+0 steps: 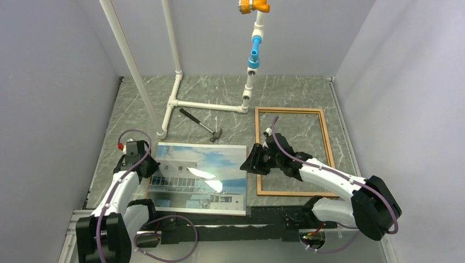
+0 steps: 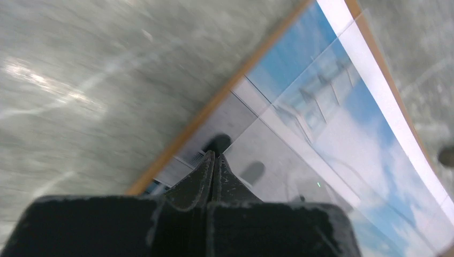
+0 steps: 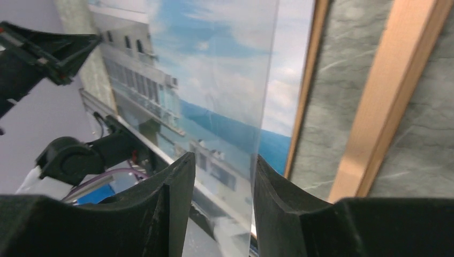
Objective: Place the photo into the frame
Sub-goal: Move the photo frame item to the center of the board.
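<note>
The photo [image 1: 186,186] of a white building and blue sky lies flat at the near left, on a brown backing board [image 2: 214,103]. A clear sheet [image 3: 235,107] lies over it, with its right edge lifted. My left gripper [image 1: 149,167] is shut, its tips [image 2: 214,158] pressed together at the stack's left edge. I cannot tell whether an edge is pinched. My right gripper [image 1: 249,160] is open at the right edge, and the raised clear sheet stands between its jaws [image 3: 224,158]. The orange-brown frame [image 1: 327,143] lies empty to the right, one rail [image 3: 391,96] just beyond.
A hammer [image 1: 202,126] lies behind the photo. White pipework [image 1: 205,105] stands at the back, with a blue and orange fitting [image 1: 254,55] on its upright. Grey walls close in the table on the left, right and back.
</note>
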